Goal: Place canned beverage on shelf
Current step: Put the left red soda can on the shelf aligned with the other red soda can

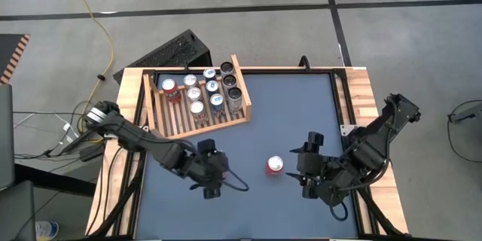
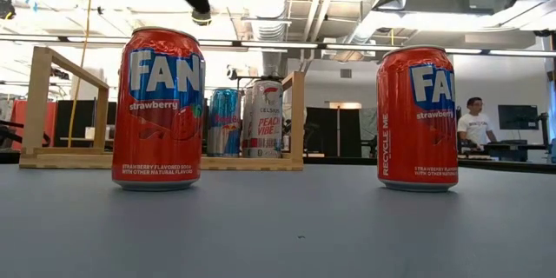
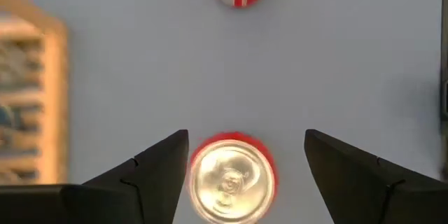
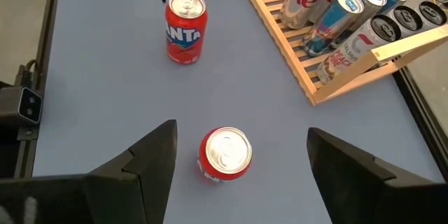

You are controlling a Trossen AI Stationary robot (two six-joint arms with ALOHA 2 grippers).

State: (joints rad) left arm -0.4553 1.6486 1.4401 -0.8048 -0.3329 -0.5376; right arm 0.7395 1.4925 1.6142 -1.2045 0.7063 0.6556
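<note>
Two red aluminium cans stood upright and apart on the matte blue-grey tabletop (image 1: 301, 113). The left tool (image 3: 245, 175) hung open above one can (image 3: 232, 179), its dark wedge fingers clear of the round silver lid. The right tool (image 4: 241, 157) hung open above the other can (image 4: 225, 154). The slatted light-wood shelf (image 1: 181, 118) held upright cans.

Two dark, nearly black robot arms, each built of chunky jointed segments. The left arm (image 1: 143, 139) has a pale silver-grey joint near its base and a thin black cable looping by its wrist. The right arm (image 1: 369, 147) is all black, with boxy housings. Each ends in two matte black, wedge-shaped fingers (image 3: 150, 171) with angular stepped edges, tapering to points (image 4: 150, 157).
</note>
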